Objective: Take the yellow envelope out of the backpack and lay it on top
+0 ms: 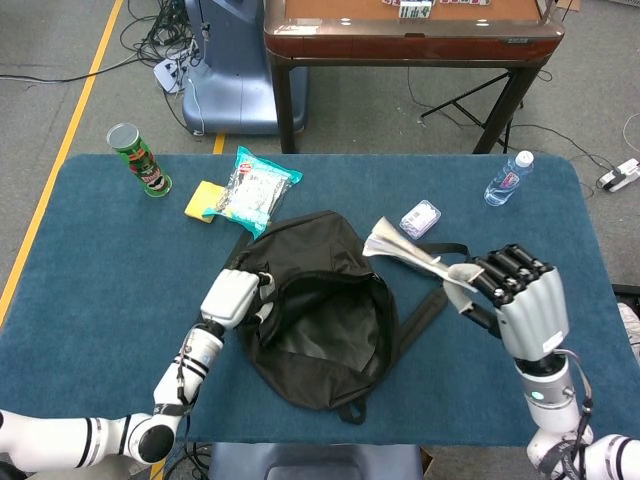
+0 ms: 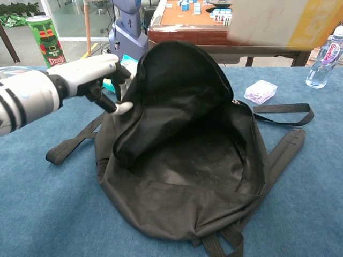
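The black backpack (image 1: pixel 318 305) (image 2: pixel 182 155) lies open on the blue table, its inside showing dark. My left hand (image 1: pixel 232 296) (image 2: pixel 91 80) pinches the edge of its flap and holds the mouth open. My right hand (image 1: pixel 522 300) is raised to the right of the bag and holds the yellow envelope (image 1: pixel 415 258) clear of it, in the air. In the chest view only the envelope's lower edge (image 2: pixel 273 24) shows along the top of the frame, white with a yellow end; the right hand itself is out of that view.
A small clear box (image 1: pixel 420 218) (image 2: pixel 260 91) and the bag's strap (image 1: pixel 430 255) lie right of the backpack. A water bottle (image 1: pixel 508 178) stands at the far right. A snack bag (image 1: pixel 253 190), a yellow sponge (image 1: pixel 203 200) and a green can (image 1: pixel 139 160) sit far left.
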Controlling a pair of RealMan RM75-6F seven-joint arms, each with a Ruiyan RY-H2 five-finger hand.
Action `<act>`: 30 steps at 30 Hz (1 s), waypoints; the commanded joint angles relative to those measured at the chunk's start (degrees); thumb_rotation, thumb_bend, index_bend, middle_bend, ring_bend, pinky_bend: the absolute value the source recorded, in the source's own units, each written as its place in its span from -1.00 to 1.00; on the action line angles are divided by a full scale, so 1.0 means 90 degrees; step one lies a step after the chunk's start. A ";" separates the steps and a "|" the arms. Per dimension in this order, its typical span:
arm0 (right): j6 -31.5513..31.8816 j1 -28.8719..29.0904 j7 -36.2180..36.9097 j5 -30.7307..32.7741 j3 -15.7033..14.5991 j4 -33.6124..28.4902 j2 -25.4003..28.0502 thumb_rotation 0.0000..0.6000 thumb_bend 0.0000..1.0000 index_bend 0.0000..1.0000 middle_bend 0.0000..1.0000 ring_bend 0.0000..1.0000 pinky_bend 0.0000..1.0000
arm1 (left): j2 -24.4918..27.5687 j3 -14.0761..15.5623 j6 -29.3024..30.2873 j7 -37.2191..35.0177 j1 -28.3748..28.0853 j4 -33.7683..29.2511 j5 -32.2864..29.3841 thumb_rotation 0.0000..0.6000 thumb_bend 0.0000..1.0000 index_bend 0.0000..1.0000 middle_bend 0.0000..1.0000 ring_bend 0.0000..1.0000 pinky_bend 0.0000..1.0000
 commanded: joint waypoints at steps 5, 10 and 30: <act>-0.0153 -0.0206 0.0196 0.0360 0.0264 -0.0003 0.0239 1.00 0.04 0.69 0.47 0.35 0.32 | 0.0742 0.0499 -0.0614 0.0413 -0.0042 -0.1040 0.0080 1.00 0.49 -0.02 -0.15 -0.31 -0.88; -0.0560 -0.0152 0.0305 0.0582 0.0314 0.0315 0.0074 1.00 0.04 0.69 0.47 0.35 0.32 | 0.1017 0.0488 -0.0547 0.0223 0.0042 -0.1519 0.0269 0.88 -0.42 -0.41 -0.24 -0.37 -0.88; -0.2258 0.0925 0.0748 0.1310 0.0643 0.2452 -0.1779 1.00 0.04 0.69 0.46 0.35 0.32 | 0.1627 -0.0154 0.0114 -0.1019 0.0569 -0.1093 0.0171 1.00 -0.59 -0.58 -0.25 -0.38 -0.88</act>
